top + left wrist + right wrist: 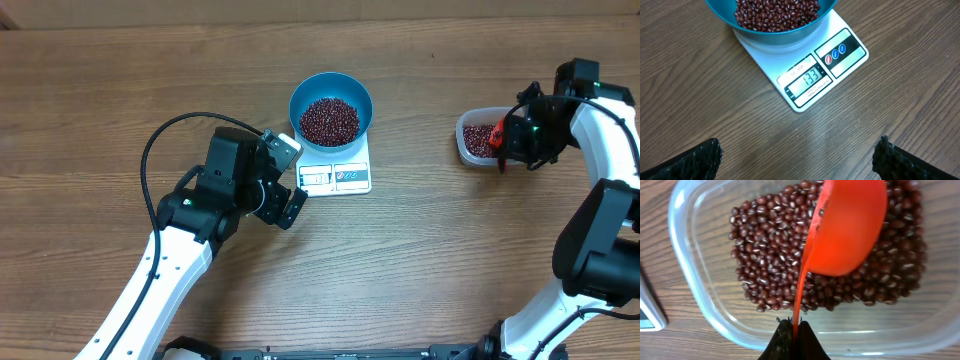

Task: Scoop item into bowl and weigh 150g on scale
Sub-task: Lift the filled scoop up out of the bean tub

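Covering some beans [765,255], the scoop [850,230] is clenched by the right gripper [794,340]; left gripper [797,162] released.

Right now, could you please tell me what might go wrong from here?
Overshoot: the scale reads 133, so a full scoop of beans could pass 150. Spill: the right gripper pinches only the scoop's thin handle, far from the bowl. Nudge: the open left gripper sits beside the scale.

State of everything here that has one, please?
bowl: on the scale, partly filled with beans.
scale: on, display reads 133.
tub: open, holding beans.
scoop: gripped by handle, above tub.
left end effector: open, empty.
right end effector: shut on scoop.
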### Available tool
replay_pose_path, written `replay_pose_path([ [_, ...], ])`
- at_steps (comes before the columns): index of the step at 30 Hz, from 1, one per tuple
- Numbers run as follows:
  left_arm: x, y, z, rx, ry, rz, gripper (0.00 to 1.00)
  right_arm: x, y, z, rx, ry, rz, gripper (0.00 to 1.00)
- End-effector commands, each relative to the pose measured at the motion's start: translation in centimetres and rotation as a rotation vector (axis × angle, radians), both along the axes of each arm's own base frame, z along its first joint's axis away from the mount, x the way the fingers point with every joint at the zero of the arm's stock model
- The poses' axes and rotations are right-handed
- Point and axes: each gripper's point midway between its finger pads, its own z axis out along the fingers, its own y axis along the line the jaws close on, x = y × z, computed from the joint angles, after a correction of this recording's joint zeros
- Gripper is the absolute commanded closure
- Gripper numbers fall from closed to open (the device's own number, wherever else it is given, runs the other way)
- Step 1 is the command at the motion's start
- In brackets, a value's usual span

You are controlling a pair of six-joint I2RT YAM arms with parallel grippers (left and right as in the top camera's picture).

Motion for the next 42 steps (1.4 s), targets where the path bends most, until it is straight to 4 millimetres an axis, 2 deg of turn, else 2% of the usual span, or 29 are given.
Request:
replay_pose_path([
  [1,0.1,0.2,-0.3,0.002,0.01,0.016,0.0,-0.4,2.6,-0.8,0.102,0.015,0.05,0.96],
  [13,0.1,0.2,-0.3,0.002,0.01,0.017,0.0,-0.4,5.2,0.6,0.268,-0.04,0.126,0.96],
  [20,0.1,0.2,-0.3,0.002,0.01,0.016,0.01,-0.2,4.4,1.1,0.316,-0.064,0.088,0.96],
  [32,0.1,0.2,-0.3,0.002,0.01,0.016,0.0,-0.2,1.5,2.6,0.441,-0.139,-0.007,0.96],
  [42,0.1,0.2,-0.3,0.002,0.01,0.016,0.0,-1.2,0.0,5.0,0.592,-0.236,-0.015,0.96],
])
